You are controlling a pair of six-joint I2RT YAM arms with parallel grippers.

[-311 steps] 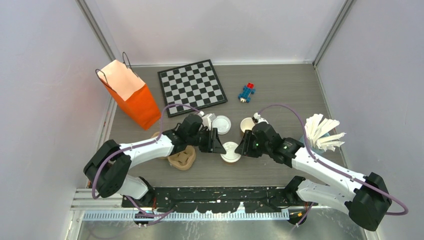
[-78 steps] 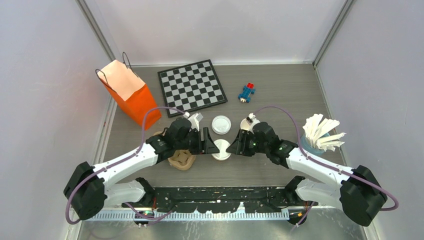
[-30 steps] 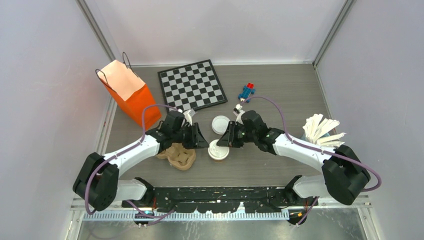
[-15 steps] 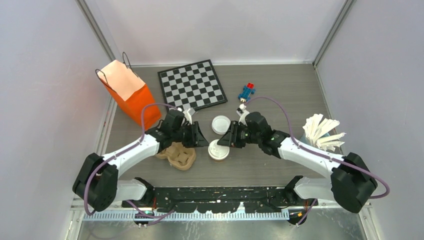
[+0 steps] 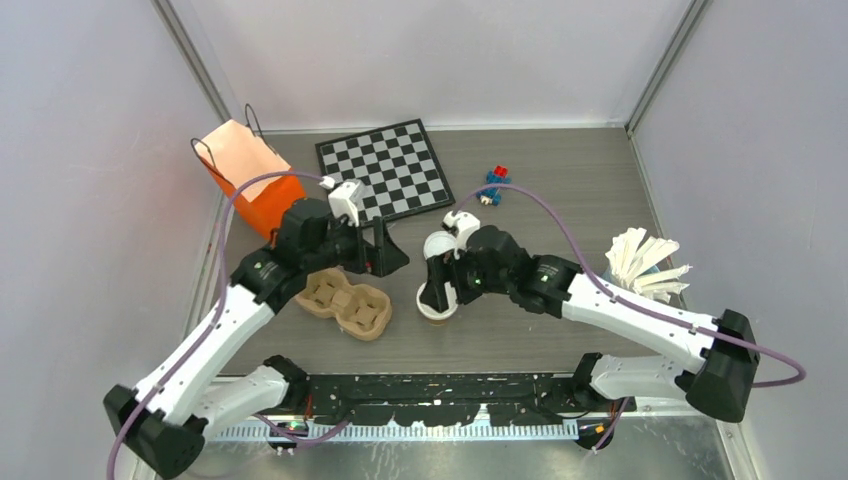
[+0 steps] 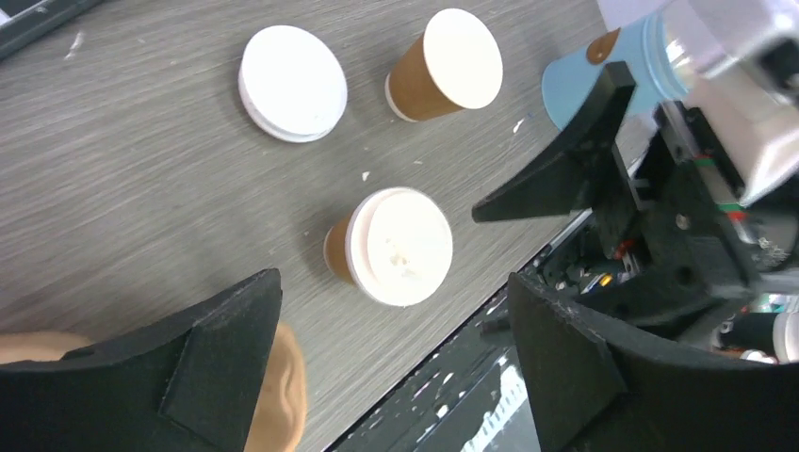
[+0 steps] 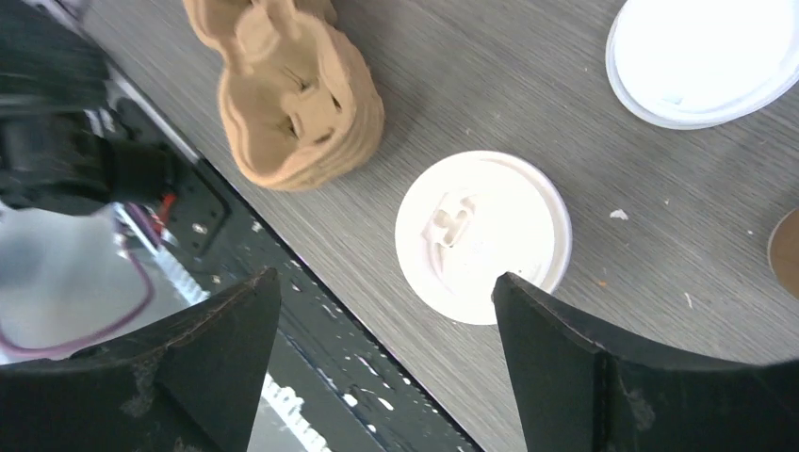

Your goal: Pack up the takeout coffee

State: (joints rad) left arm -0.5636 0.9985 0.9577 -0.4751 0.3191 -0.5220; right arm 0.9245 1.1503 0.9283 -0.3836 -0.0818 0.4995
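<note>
Above the grey wood-grain table [image 5: 560, 170] between pale walls [image 5: 430, 60], left fingers [image 6: 217, 348] and right fingers [image 7: 203, 367] stand spread, empty.

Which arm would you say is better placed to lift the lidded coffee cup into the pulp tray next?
Right. Its open right gripper hangs directly over the lidded cup, with a finger on either side. The left gripper, also open, stands apart from the cup, nearer the tray.

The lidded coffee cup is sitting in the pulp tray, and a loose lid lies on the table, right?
No: the lidded coffee cup stands on the table beside the pulp tray, not in it, per the right wrist view. The loose lid is on the table.
</note>
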